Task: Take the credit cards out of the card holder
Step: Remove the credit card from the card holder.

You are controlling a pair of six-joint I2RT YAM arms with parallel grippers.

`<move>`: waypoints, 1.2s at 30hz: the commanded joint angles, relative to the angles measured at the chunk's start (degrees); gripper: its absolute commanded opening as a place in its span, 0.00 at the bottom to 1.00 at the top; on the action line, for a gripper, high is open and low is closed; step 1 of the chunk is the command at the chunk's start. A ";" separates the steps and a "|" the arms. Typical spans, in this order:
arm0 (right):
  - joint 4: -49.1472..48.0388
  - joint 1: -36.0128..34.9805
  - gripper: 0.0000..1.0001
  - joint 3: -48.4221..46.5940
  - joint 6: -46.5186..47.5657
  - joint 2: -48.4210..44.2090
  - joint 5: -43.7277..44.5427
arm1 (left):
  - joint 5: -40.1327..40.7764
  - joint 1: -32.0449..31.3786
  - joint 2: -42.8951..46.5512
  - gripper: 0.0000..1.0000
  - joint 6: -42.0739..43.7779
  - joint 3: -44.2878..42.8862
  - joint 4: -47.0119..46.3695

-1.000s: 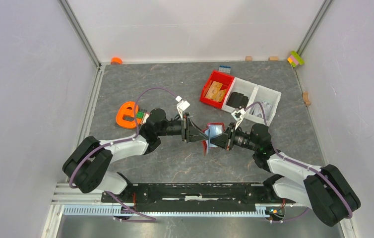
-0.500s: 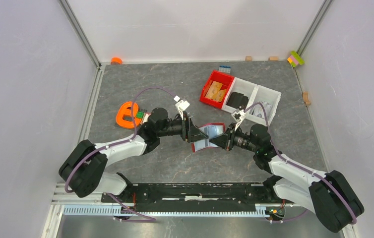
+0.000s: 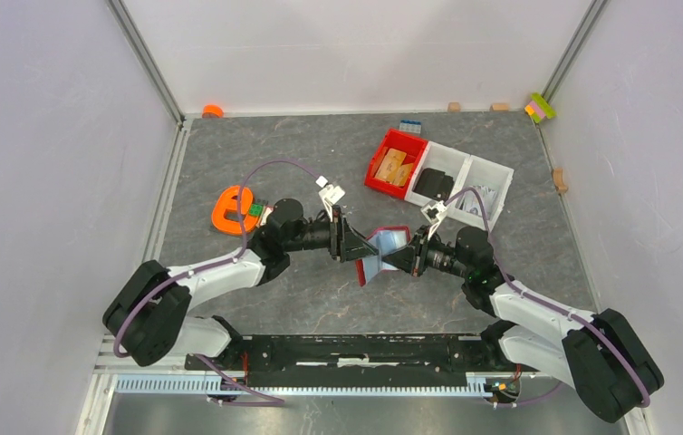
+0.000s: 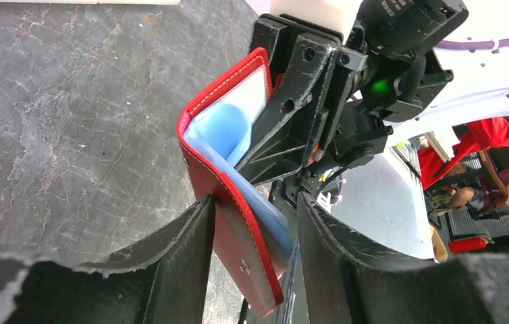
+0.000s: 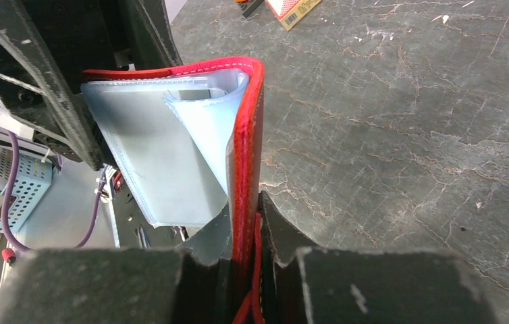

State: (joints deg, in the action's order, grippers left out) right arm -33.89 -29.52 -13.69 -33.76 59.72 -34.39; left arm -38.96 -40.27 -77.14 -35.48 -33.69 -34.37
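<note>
Pinching card holder [image 5: 248, 121] cover, right tool [image 5: 244, 223] clamped; both wrist views show left tool [image 4: 252, 202] part-open astride other flap

Bright, even overhead light with soft shadows; the left claw [image 4: 255, 202] looms dark and slightly blurred up close.
</note>
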 commanded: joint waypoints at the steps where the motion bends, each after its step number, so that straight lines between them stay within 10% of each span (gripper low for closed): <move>1: -3.54 -0.18 0.00 -2.06 -0.33 -0.04 -1.06 | -0.73 -0.33 3.67 0.56 2.75 0.68 -2.81; 36: -6.62 -0.19 0.00 -1.67 -1.90 0.66 -3.79 | -2.51 -0.25 2.96 0.25 1.43 1.01 -5.48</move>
State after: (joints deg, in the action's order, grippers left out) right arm -35.59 -29.52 -13.69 -34.72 60.42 -36.01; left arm -39.57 -40.27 -73.73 -34.92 -32.58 -36.27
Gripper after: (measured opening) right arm 0.144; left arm 0.263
